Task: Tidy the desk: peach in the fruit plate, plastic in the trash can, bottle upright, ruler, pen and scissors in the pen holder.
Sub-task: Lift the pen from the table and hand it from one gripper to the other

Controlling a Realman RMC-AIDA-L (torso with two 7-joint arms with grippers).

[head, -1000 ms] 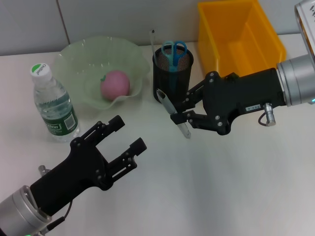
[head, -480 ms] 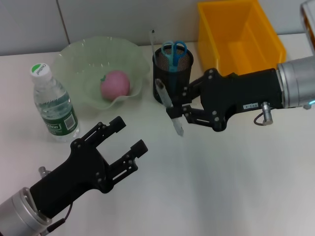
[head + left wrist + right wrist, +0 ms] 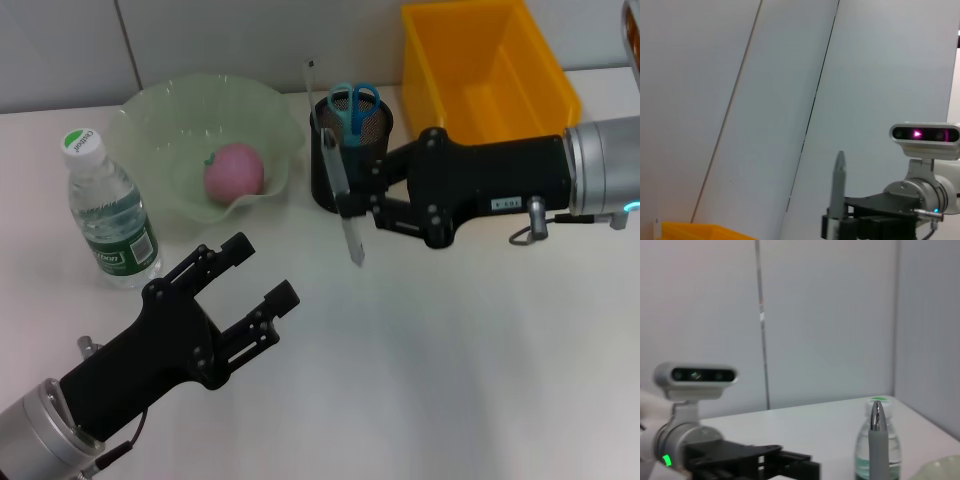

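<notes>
My right gripper (image 3: pixel 362 208) is shut on the silver-grey pen (image 3: pixel 340 195), which stands nearly upright just in front of the black mesh pen holder (image 3: pixel 372 140). The scissors (image 3: pixel 353 103) and the clear ruler (image 3: pixel 311 85) stand in that holder. The pink peach (image 3: pixel 234 170) lies in the pale green fruit plate (image 3: pixel 150 110). The bottle (image 3: pixel 110 215) stands upright at the left. My left gripper (image 3: pixel 263 270) hovers open over the desk (image 3: pixel 450 360), holding nothing. The yellow trash can (image 3: pixel 487 75) stands at the back right. The plastic is out of view.
The right wrist view shows the pen (image 3: pixel 877 440) in front of the bottle (image 3: pixel 862 450). In the left wrist view the pen (image 3: pixel 838 185) rises from the right gripper, with a corner of the trash can (image 3: pixel 685 231) below. A wall stands behind the desk.
My right gripper has moved left and up toward the pen holder, and the pen has swung from tilted to nearly upright. The left arm has barely moved.
</notes>
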